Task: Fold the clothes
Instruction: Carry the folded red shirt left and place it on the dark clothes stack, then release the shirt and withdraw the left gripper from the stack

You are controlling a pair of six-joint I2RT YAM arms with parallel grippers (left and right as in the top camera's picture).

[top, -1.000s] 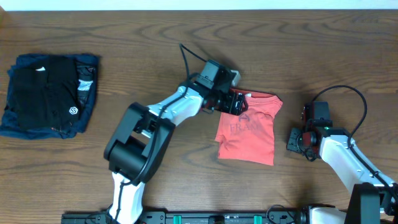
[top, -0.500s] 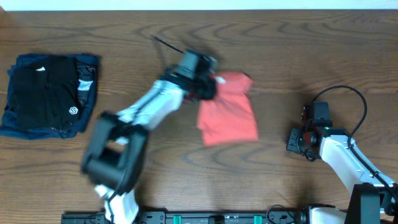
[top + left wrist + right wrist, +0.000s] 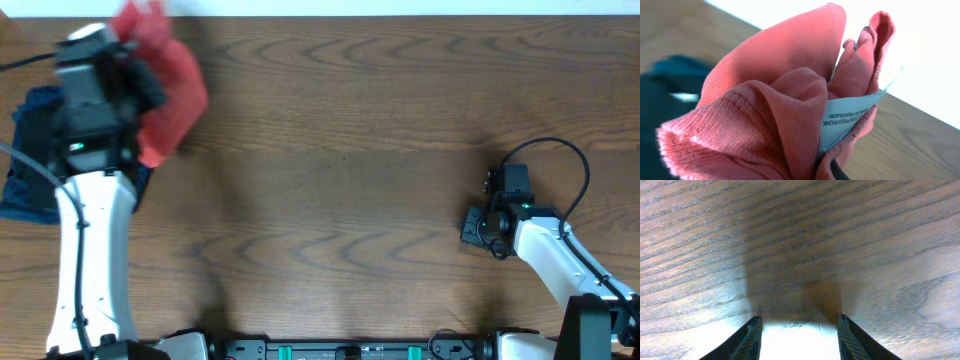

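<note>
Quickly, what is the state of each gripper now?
Left gripper: closed, holding the coral-red T-shirt.
Right gripper: open, holding nothing.

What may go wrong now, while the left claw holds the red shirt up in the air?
1. The shirt is bunched in the left claw, so it may land crumpled, not folded.
2. It hangs by the dark pile and near the far edge of the table; a drop here may disturb the pile or slip off.
</note>
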